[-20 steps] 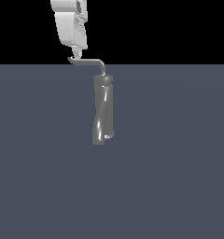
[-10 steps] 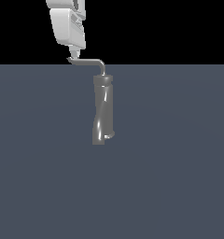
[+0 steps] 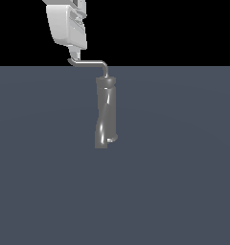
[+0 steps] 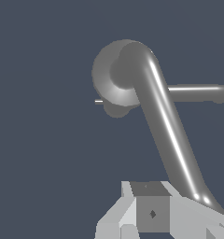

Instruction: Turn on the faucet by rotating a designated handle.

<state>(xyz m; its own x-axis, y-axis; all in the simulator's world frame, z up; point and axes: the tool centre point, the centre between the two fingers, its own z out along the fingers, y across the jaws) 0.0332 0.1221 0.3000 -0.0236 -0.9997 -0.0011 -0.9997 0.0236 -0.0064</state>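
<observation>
A flat slate-grey surface (image 3: 174, 191) fills the lower part of the exterior view, with plain black above it. The faucet (image 3: 106, 115) stands upright near the middle, its twisted column's long axis vertical. From the darker collar on top, the handle (image 3: 90, 62) rises briefly, bends, and runs level toward the exterior view's left, ending in a small hooked tip. The white gripper (image 3: 74, 51) hangs directly over that tip, at or just beside it; whether its jaws are spread or closed on the rod I cannot tell. No writing is legible anywhere. Bare surface lies open all around the column.
</observation>
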